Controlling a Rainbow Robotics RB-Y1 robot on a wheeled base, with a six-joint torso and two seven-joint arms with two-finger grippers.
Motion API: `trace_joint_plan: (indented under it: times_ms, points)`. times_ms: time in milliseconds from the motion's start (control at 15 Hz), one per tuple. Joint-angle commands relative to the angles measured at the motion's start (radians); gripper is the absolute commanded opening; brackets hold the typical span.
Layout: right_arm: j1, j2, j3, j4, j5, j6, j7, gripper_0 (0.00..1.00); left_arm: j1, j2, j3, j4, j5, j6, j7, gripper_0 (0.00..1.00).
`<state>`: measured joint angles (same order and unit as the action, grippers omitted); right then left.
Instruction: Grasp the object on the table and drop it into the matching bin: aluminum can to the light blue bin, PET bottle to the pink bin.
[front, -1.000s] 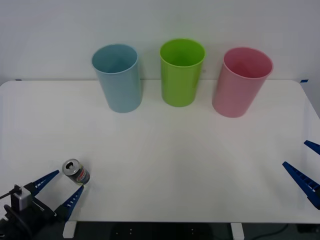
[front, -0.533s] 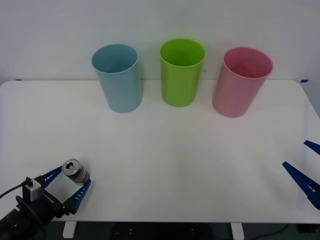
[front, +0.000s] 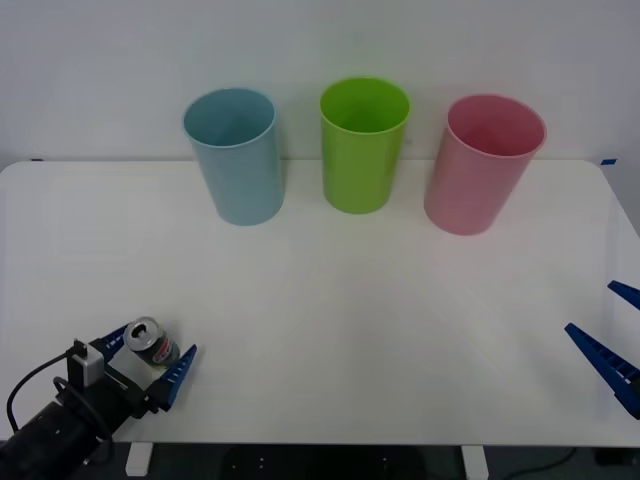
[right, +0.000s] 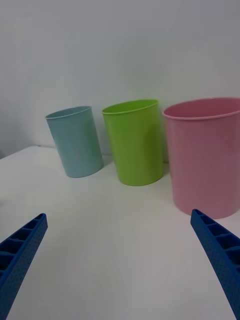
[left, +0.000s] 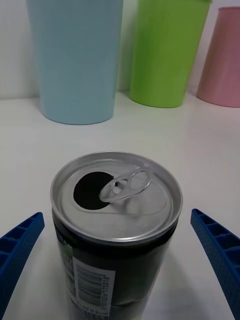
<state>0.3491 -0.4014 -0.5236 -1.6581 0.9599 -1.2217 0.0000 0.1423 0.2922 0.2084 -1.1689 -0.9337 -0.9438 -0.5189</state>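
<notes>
The aluminum can (front: 151, 342), small and dark with a silver top and open pull-tab, stands upright near the front left corner of the white table (front: 330, 300). My left gripper (front: 148, 350) is open with one blue finger on each side of the can; in the left wrist view the can (left: 116, 225) rises between the two fingers, apart from both. The light blue bin (front: 235, 155) stands at the back left and the pink bin (front: 484, 163) at the back right. My right gripper (front: 615, 340) is parked open at the table's right edge.
A lime green bin (front: 363, 144) stands between the light blue and pink bins along the back wall. In the right wrist view the light blue bin (right: 76, 141), green bin (right: 135, 141) and pink bin (right: 207, 155) line up ahead. The table's front edge lies just in front of the can.
My left gripper has moved forward and right, so the can now sits between its fingers instead of at their tips. The right arm and the bins have not moved.
</notes>
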Motion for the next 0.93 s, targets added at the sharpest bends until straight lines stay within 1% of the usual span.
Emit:
trace_joint_plan:
  times_ms: [67,133,200,267,333,400,933]
  points:
    - [0.000,0.000,0.000,0.000,0.000,0.000,0.000,1.00,-0.006,0.001,0.000,0.002,-0.002,0.004,-0.001,1.00]
    - [0.000,0.000,0.000,0.000,0.000,0.000,0.000,1.00,-0.004,0.001,-0.001,0.000,-0.002,0.004,0.000,1.00]
    - [0.000,0.000,0.000,0.000,0.000,0.000,0.000,1.00,-0.004,0.001,-0.001,0.002,-0.002,0.004,0.000,0.70]
    - [0.000,0.000,0.000,0.000,0.000,0.000,0.000,1.00,-0.004,0.001,-0.001,0.002,-0.002,0.004,-0.001,0.10]
    - [0.000,0.000,0.000,0.000,0.000,0.000,0.000,1.00,-0.004,0.001,-0.001,0.002,-0.002,0.004,-0.001,0.02]
    - [0.000,0.000,0.000,0.000,0.000,0.000,0.000,1.00,-0.004,0.001,-0.001,0.002,-0.002,0.004,-0.001,0.00]
    - [0.000,0.000,0.000,0.000,0.000,0.000,0.000,1.00,0.000,0.001,0.009,0.002,0.000,0.004,0.004,0.00]
